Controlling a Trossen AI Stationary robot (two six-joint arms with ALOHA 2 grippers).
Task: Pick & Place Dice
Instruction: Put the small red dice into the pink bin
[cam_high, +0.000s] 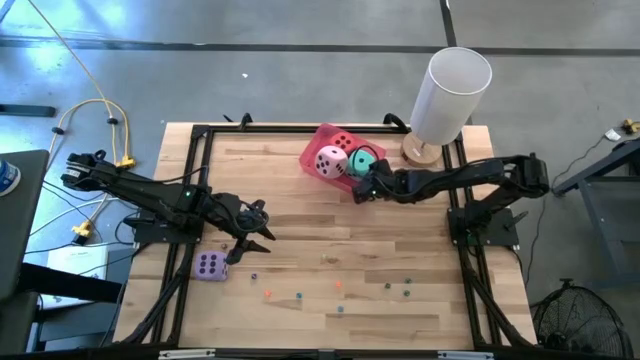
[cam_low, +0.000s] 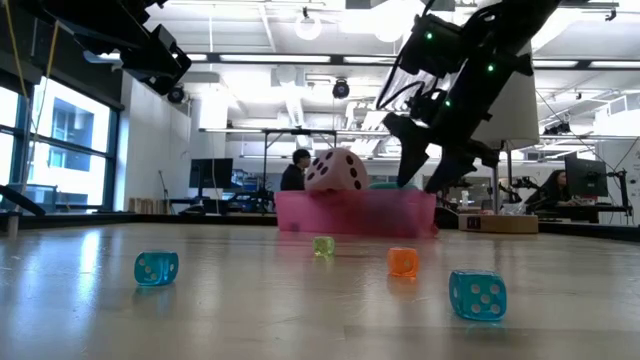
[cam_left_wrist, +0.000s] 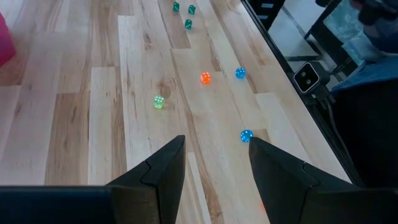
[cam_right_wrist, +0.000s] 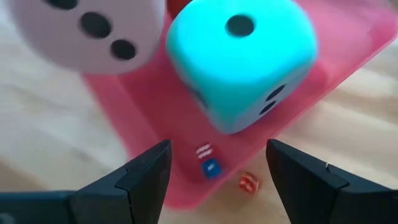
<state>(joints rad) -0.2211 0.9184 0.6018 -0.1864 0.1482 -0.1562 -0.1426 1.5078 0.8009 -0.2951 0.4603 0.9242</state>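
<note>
The pink tray holds the red die, the pink die and the teal die. In the right wrist view the teal die rests on the tray floor beside the pink die. My right gripper hovers open at the tray's near edge, just short of the teal die, touching nothing. The purple die lies on the table near its left edge. My left gripper is open above bare wood, right of the purple die. Several tiny dice lie scattered ahead of it.
A white cylinder stands on a wooden disc at the far right corner, close behind my right arm. A tiny blue die lies in the tray and a tiny orange one at its edge. Tiny dice dot the near table. People sit in the room behind.
</note>
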